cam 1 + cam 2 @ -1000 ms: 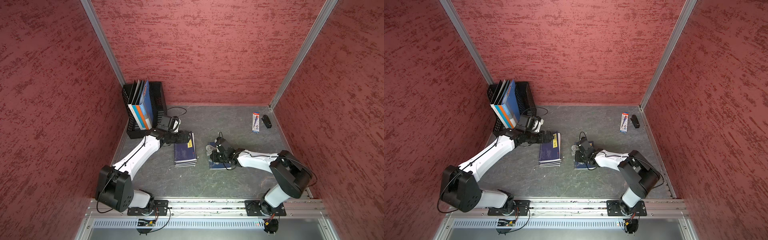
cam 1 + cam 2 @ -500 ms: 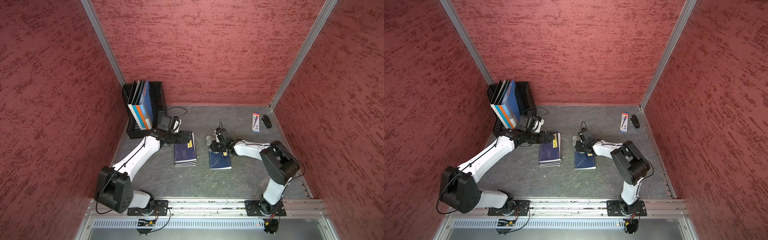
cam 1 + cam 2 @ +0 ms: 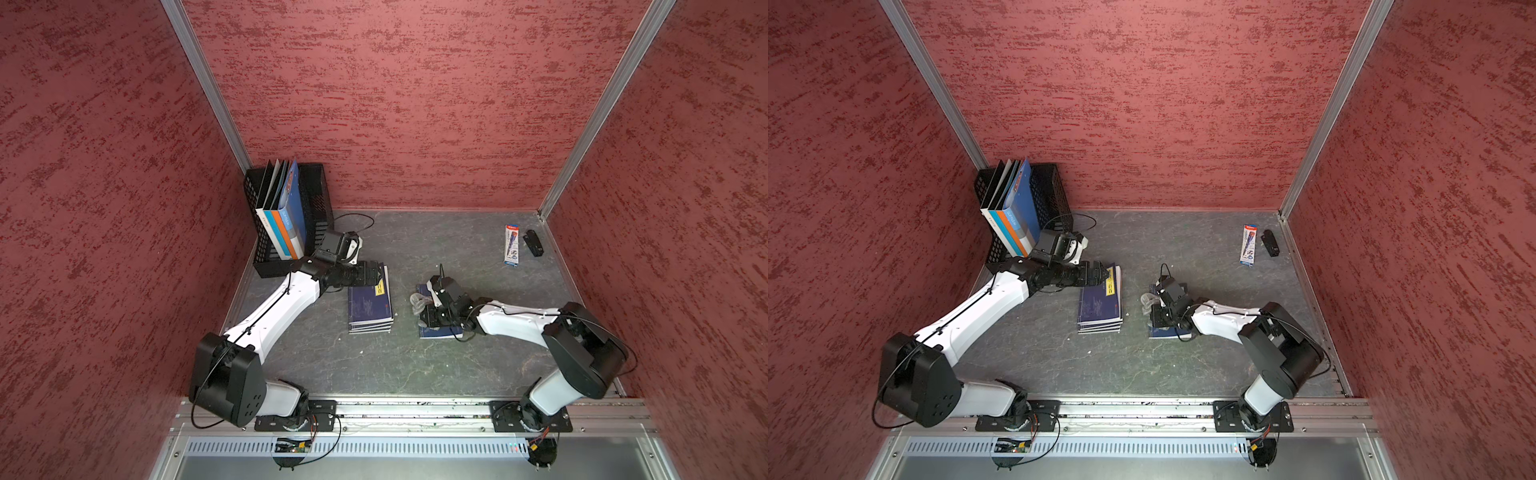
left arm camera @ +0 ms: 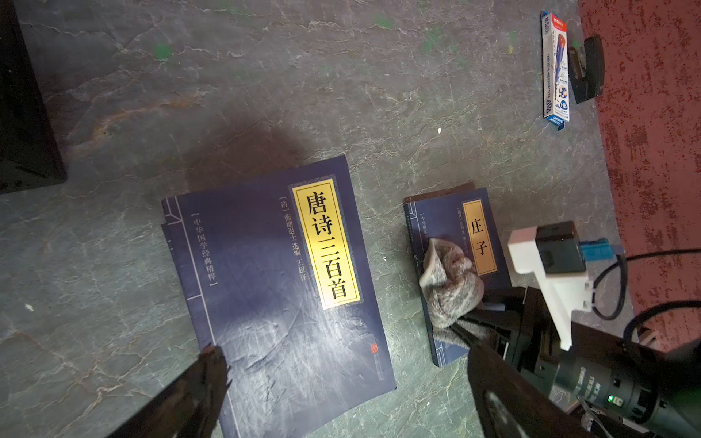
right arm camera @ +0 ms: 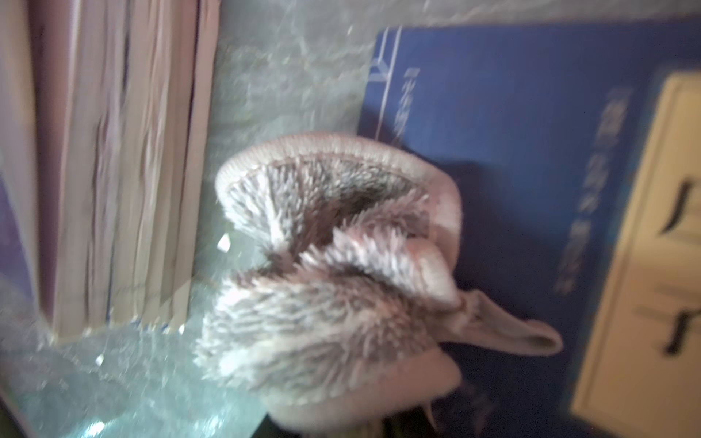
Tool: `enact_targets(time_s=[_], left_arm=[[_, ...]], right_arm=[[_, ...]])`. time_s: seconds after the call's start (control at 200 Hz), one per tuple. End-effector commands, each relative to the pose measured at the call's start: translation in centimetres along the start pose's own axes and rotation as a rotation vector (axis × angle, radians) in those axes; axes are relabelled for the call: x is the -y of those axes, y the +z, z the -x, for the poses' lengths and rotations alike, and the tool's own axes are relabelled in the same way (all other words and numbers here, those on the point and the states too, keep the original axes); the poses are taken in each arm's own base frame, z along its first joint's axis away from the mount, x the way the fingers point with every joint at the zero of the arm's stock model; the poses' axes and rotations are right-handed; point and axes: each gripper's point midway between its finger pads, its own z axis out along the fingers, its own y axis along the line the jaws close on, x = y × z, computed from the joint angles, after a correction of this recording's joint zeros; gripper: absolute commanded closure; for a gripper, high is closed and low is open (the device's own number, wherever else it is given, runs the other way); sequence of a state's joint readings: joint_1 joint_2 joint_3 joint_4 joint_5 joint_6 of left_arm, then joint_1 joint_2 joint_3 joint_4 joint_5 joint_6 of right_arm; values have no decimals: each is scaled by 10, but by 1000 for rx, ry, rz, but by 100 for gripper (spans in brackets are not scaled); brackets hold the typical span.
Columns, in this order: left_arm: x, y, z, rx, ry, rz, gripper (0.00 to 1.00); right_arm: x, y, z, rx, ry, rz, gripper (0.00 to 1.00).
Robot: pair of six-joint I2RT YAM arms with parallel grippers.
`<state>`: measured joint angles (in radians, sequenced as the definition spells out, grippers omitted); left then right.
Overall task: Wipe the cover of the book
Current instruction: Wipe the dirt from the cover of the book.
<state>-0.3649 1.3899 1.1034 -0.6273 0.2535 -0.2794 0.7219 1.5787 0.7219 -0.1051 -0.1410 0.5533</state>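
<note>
A small dark-blue book (image 3: 441, 332) (image 3: 1169, 333) with a yellow title label lies flat at the middle of the floor. My right gripper (image 3: 432, 309) (image 3: 1160, 311) is over it, shut on a fuzzy grey-pink cloth (image 3: 417, 302) (image 5: 333, 273) that rests bunched on the cover (image 5: 512, 151) and overhangs its left edge. In the left wrist view the cloth (image 4: 451, 288) covers the middle of that book (image 4: 447, 220). My left gripper (image 3: 376, 274) (image 4: 343, 347) hangs open above the far end of a stack of larger blue books (image 3: 370, 307) (image 4: 280, 280), holding nothing.
A black crate with upright folders (image 3: 291, 216) stands in the back left corner, close behind my left wrist. A pencil box (image 3: 512, 245) and a small black object (image 3: 534, 243) lie at the back right. Red walls enclose three sides.
My right gripper carried the cloth to the book's far end, then came back toward its near half. The left arm has stayed still.
</note>
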Motion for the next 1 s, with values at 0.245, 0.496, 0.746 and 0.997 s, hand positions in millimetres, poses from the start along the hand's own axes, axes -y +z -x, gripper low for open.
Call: enact_targets(time_s=[0.245, 0.496, 0.746, 0.997], left_arm=[[7, 5, 10, 5, 13, -14, 0], [6, 4, 9, 2, 14, -8, 0], [6, -3, 8, 9, 17, -3, 0], [5, -9, 4, 16, 16, 6, 0]], right_arm=[[21, -12, -83, -200, 39, -53, 74], [33, -12, -63, -118, 59, -127, 74], [49, 10, -2, -26, 95, -142, 73], [45, 41, 63, 2, 54, -122, 74]])
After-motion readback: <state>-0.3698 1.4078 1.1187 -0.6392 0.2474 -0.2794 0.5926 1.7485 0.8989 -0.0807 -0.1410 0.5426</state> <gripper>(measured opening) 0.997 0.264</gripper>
